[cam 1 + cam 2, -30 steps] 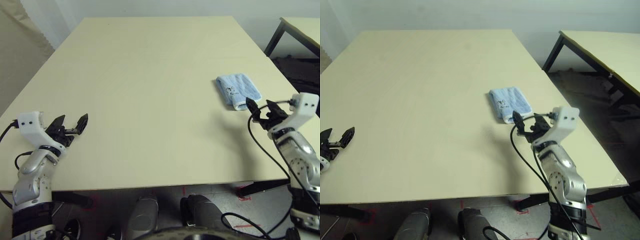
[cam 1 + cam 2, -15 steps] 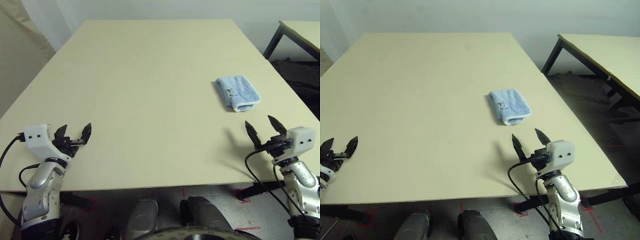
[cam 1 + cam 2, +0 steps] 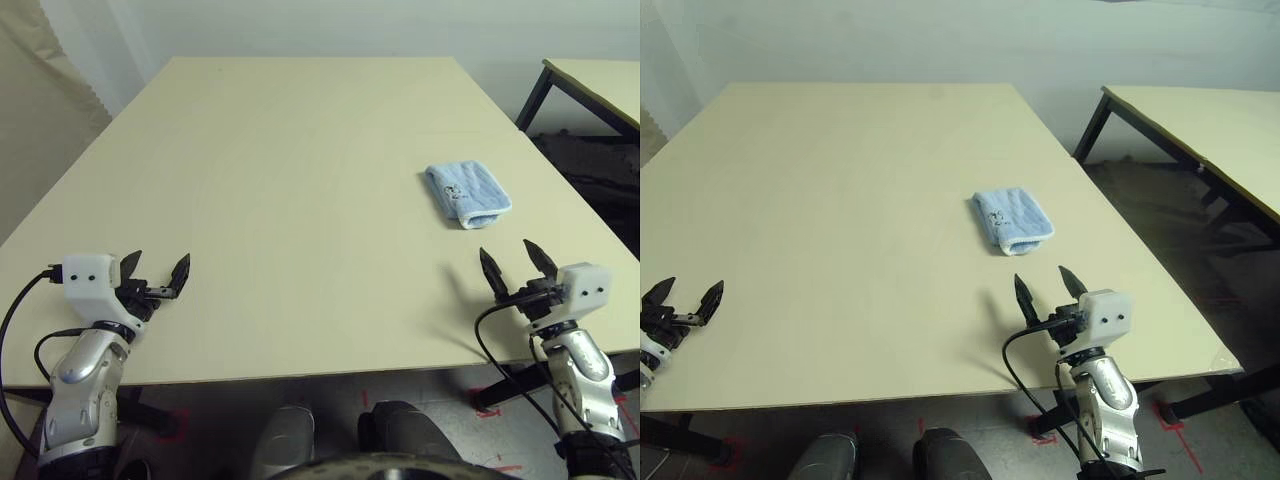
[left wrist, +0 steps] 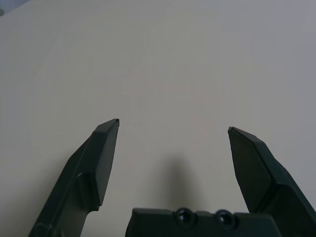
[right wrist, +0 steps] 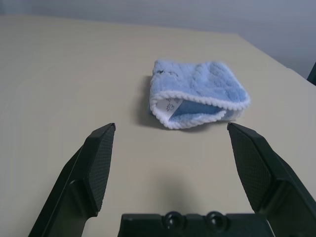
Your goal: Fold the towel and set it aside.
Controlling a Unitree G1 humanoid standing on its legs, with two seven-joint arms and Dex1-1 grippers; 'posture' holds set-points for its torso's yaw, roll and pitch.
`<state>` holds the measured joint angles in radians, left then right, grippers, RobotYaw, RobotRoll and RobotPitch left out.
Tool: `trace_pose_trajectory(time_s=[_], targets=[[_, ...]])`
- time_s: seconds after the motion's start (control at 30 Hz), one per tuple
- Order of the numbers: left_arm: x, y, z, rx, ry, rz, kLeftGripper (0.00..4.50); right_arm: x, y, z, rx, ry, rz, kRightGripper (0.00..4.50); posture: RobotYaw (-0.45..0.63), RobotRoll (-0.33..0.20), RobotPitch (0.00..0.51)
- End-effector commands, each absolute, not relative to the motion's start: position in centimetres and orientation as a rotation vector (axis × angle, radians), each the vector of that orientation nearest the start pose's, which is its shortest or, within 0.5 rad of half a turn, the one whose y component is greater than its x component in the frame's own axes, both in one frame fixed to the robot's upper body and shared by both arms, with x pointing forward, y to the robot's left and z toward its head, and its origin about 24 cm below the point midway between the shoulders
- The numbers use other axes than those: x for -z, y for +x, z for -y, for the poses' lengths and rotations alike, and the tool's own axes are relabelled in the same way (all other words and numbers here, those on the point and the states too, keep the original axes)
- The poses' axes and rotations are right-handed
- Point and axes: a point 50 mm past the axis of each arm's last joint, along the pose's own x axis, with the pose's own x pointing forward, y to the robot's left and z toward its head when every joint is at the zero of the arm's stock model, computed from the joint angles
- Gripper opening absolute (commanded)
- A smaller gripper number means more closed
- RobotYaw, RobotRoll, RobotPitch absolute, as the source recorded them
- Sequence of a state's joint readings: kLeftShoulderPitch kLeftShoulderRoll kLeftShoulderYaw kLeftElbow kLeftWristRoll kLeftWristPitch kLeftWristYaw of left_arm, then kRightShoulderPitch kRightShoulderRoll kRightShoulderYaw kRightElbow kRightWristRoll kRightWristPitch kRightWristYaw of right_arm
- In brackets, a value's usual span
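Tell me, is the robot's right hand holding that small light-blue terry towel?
No, the right hand is open and empty, and the folded light-blue terry towel lies apart from it on the table.

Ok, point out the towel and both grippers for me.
towel (image 3: 467,194), left eye view, middle of the folded cloth.
left gripper (image 3: 156,265), left eye view, between its fingertips.
right gripper (image 3: 1043,283), right eye view, between its fingertips.

From head height our two eye views look forward and down over the table, and both take in the towel toward the right and the two arms at the near edge. Our left wrist view sits low and close over bare tabletop, facing out between its own fingers. Our right wrist view looks likewise low along its fingers at the towel near ahead, which it shares with the eye views.
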<state>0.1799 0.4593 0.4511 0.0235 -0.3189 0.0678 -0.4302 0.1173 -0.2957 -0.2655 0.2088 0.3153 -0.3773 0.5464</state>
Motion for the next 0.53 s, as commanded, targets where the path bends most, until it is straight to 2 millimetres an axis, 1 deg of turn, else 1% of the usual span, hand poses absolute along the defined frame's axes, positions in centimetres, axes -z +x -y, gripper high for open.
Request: trace_pose_trajectory(time_s=[0.03,0.2,0.53], targets=[[-6.20,19.61,-32.65,-0.031,0.146,-0.124,4.50,-3.19,20.98,25.91,-0.196,-0.060,0.128,4.45,0.07,0.000,0.000],[-6.08,19.48,-32.74,-0.033,0.148,-0.121,4.50,-3.10,21.17,25.90,-0.191,-0.032,0.125,4.45,0.08,0.000,0.000],[-5.68,19.16,-32.63,-0.038,0.136,-0.116,4.50,-2.83,21.02,25.81,-0.203,-0.031,0.112,4.45,0.09,0.000,0.000]])
